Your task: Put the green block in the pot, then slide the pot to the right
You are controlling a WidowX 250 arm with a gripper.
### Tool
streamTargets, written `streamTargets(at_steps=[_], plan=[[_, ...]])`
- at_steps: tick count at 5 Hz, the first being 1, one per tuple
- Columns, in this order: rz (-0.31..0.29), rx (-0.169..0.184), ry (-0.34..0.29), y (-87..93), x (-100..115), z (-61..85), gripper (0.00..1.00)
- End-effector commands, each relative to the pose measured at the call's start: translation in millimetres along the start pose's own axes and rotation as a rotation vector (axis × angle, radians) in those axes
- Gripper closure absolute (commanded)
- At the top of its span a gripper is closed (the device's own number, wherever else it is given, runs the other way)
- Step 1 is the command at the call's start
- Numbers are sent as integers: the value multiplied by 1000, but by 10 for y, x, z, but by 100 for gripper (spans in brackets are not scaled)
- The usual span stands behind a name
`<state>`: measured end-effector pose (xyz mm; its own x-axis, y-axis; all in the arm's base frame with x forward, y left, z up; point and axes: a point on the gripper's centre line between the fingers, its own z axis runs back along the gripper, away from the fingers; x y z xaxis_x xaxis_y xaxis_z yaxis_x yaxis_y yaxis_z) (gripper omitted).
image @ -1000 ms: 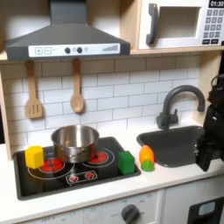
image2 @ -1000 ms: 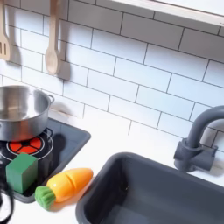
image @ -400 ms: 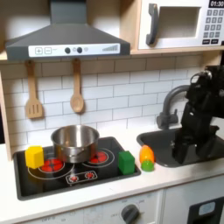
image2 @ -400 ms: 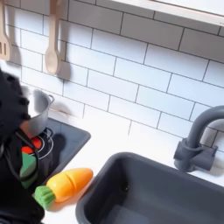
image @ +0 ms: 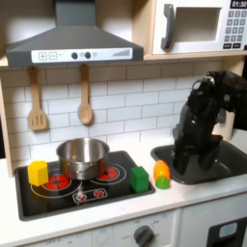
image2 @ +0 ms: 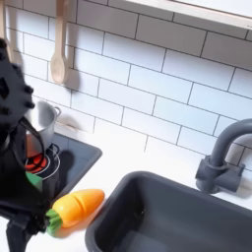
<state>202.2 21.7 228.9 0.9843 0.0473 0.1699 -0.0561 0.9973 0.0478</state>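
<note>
The green block (image: 140,178) sits on the front right corner of the black stovetop (image: 92,192) in the first exterior view. The steel pot (image: 83,154) stands upright on the back burner to the block's left, and a piece of its wall (image2: 47,120) shows in the second exterior view. My gripper (image: 184,170) hangs low over the sink's left end, to the right of the block and apart from it. Its fingers are too dark and blurred to read. In the second exterior view the black arm (image2: 18,148) fills the left foreground and hides most of the block.
An orange-and-green toy carrot (image: 162,174) (image2: 74,209) lies between block and sink (image: 214,162) (image2: 172,212). A yellow block (image: 38,173) sits on the stovetop's left edge. The faucet (image2: 222,156) rises behind the sink. Two wooden utensils (image: 85,106) hang on the tiled wall.
The arm has swung from the first exterior view's right edge leftward over the sink toward the stove. In the second exterior view it has come in and hides most of the green block.
</note>
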Motion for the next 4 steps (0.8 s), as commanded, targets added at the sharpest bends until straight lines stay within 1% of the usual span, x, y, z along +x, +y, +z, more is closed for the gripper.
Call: streamTargets(at_steps=[1, 2, 3, 4], plan=[[14, 14, -1, 77, 255, -91, 0], [30, 24, -10, 112, 413, -141, 0], [52, 40, -10, 187, 558, -194, 0], [65, 43, -6, 197, 700, -246, 0]])
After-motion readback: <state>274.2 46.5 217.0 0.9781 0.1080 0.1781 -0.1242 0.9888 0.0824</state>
